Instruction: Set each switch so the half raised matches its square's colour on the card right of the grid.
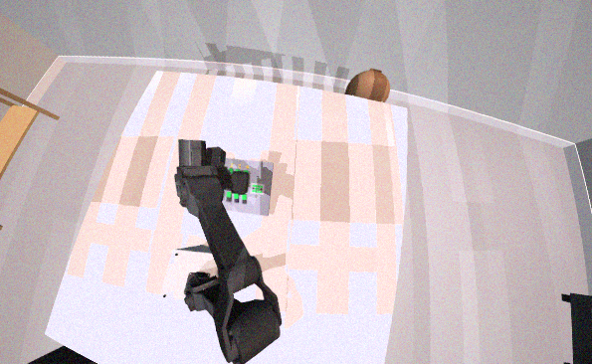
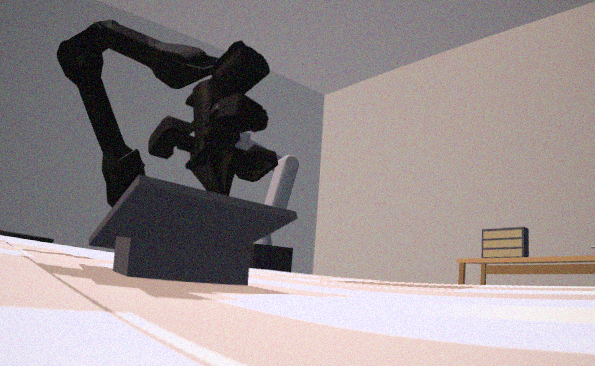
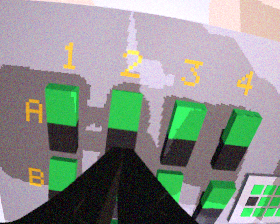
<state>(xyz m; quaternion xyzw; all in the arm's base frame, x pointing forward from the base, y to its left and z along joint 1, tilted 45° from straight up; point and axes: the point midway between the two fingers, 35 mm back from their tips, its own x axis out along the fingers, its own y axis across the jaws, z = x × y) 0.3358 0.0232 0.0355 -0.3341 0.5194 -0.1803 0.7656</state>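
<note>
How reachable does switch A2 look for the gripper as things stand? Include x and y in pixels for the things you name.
Probably yes: the gripper's (image 1: 235, 183) (image 2: 220, 192) (image 3: 122, 152) closed fingertips overlap the near edge of switch A2 (image 3: 125, 111) in the wrist view, and nothing seems to block its green half. Contact cannot be told.

Your black six-joint arm (image 1: 223, 234) (image 2: 147, 47) reaches toward twelve o'clock, its parallel-jaw gripper (image 1: 228, 176) (image 2: 220, 192) (image 3: 122, 157) pointing down, fingers together.

One panel (image 1: 261, 206) (image 2: 187, 230) (image 3: 106, 30) carries four column numbers (image 3: 132, 64), two row letters (image 3: 34, 111) in the close view (others may be hidden), and one card (image 1: 257, 189) (image 3: 241, 202).
</note>
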